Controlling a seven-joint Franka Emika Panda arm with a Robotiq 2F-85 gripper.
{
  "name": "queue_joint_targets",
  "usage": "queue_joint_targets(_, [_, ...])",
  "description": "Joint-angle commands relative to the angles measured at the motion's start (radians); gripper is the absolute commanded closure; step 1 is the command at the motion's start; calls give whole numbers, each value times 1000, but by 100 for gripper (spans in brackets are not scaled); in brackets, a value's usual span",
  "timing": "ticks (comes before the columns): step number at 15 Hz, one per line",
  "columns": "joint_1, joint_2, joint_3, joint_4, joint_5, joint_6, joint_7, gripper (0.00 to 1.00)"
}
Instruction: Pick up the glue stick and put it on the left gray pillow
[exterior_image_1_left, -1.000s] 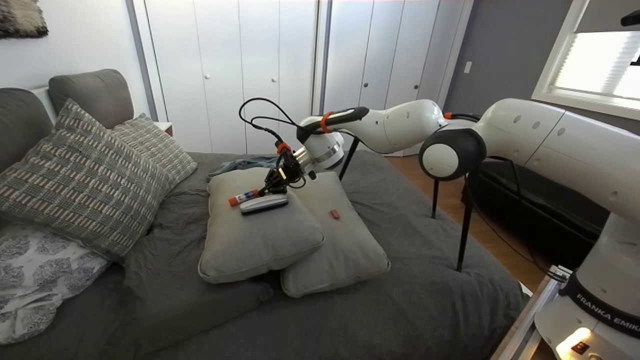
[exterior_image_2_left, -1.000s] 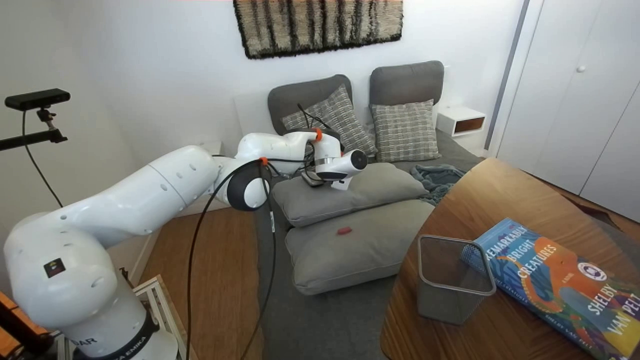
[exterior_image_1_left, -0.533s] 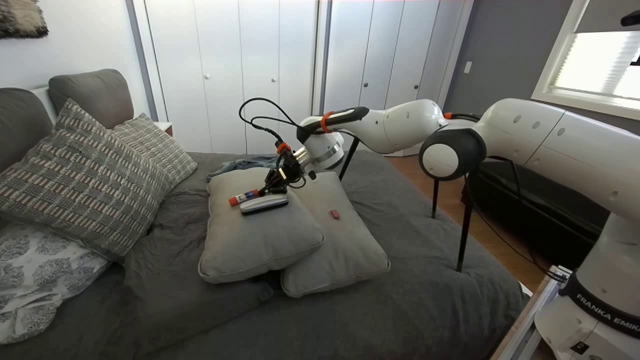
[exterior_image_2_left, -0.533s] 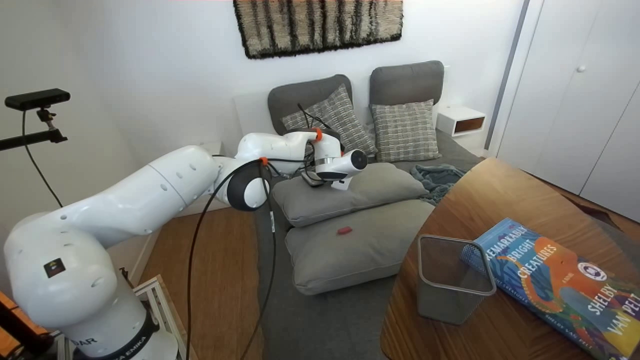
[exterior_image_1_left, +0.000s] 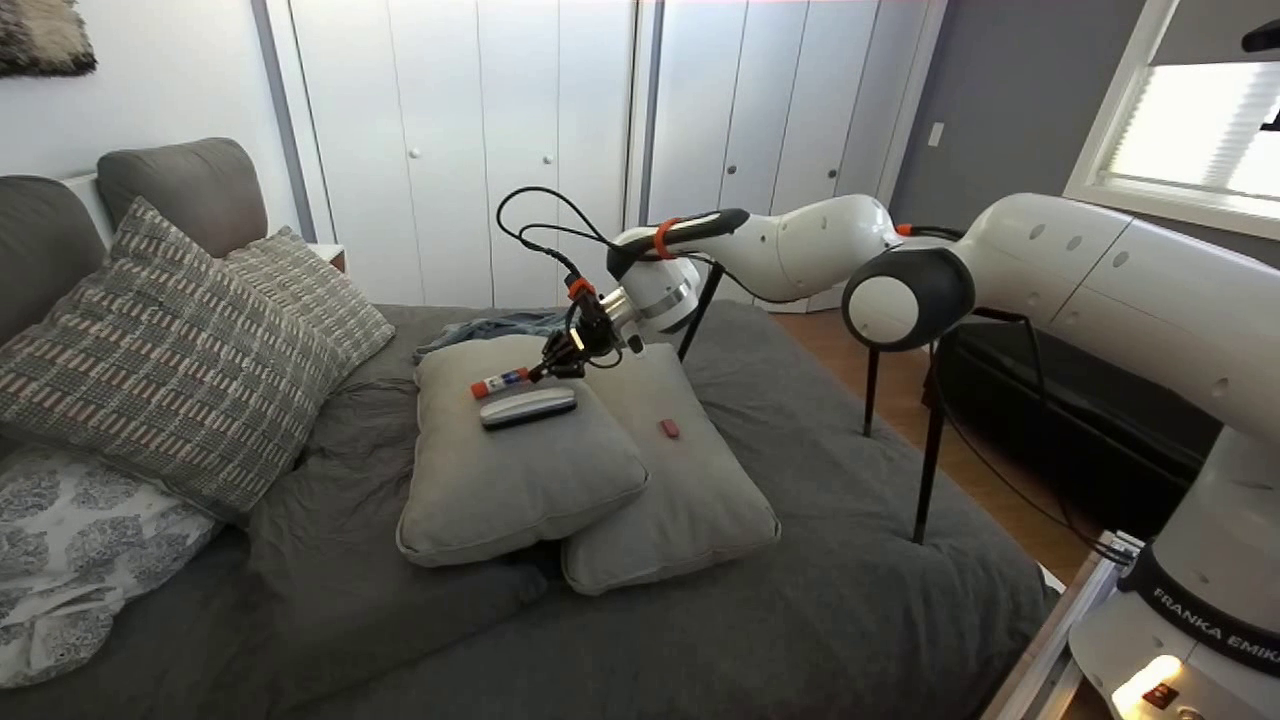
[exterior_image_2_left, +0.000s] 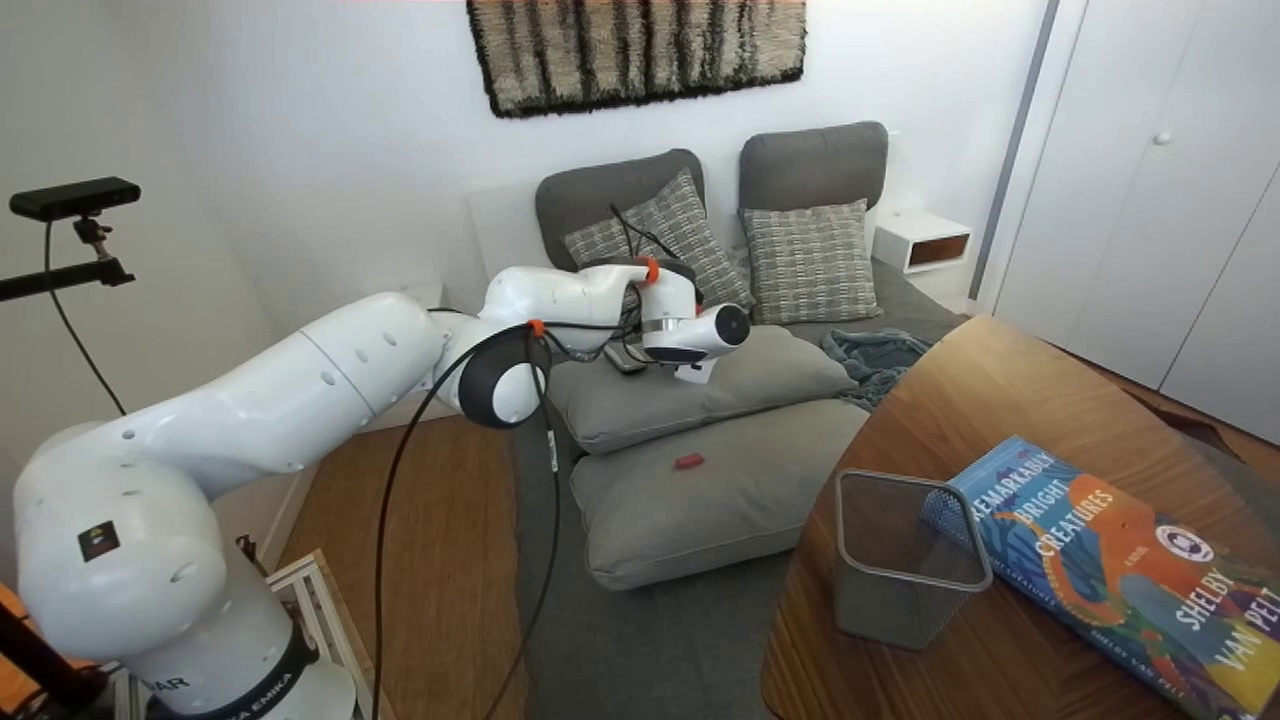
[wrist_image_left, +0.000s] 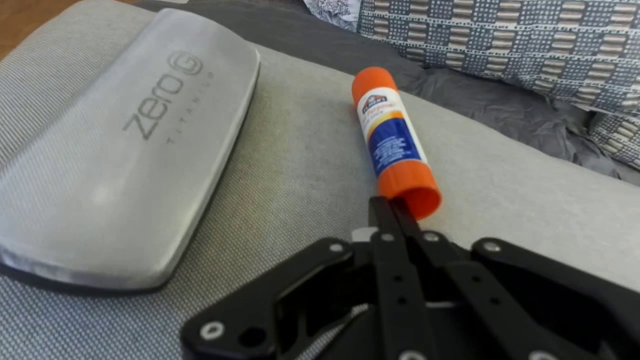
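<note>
The glue stick (wrist_image_left: 392, 130), orange-capped with a white and blue label, points away from the gripper (wrist_image_left: 393, 202) in the wrist view. The fingers are shut on the rim of its hollow orange end, with one finger inside the hollow. In an exterior view the glue stick (exterior_image_1_left: 500, 382) extends from the fingertips (exterior_image_1_left: 535, 375), over the left gray pillow (exterior_image_1_left: 520, 490). I cannot tell if it touches the fabric. This pillow also shows in an exterior view (exterior_image_2_left: 790, 372) and in the wrist view (wrist_image_left: 300, 165). The arm hides the glue stick and fingers in that exterior view.
A silver glasses case (exterior_image_1_left: 528, 407) lies on the same pillow beside the glue stick. The twin pillow (exterior_image_1_left: 690, 520) bears a small red block (exterior_image_1_left: 669, 428). Patterned pillows (exterior_image_1_left: 170, 360) stand at the headboard. A wooden table (exterior_image_2_left: 900, 400) holds a mesh bin (exterior_image_2_left: 885, 600) and a book (exterior_image_2_left: 1120, 570).
In the last half second the gripper has moved slightly up and to the right in the view along the bed, and the glue stick has moved with it, away from the case.
</note>
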Motion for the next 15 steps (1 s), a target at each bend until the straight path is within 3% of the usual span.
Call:
queue_joint_targets(1, [-22, -69, 2, -116, 23, 23, -21, 99])
queue_joint_targets(8, [-53, -154, 14, -276, 58, 68, -63, 99])
queue_joint_targets(12, [-73, -257, 19, -445, 125, 137, -145, 99])
queue_joint_targets(15, [-107, -301, 59, -528, 102, 176, -160, 99])
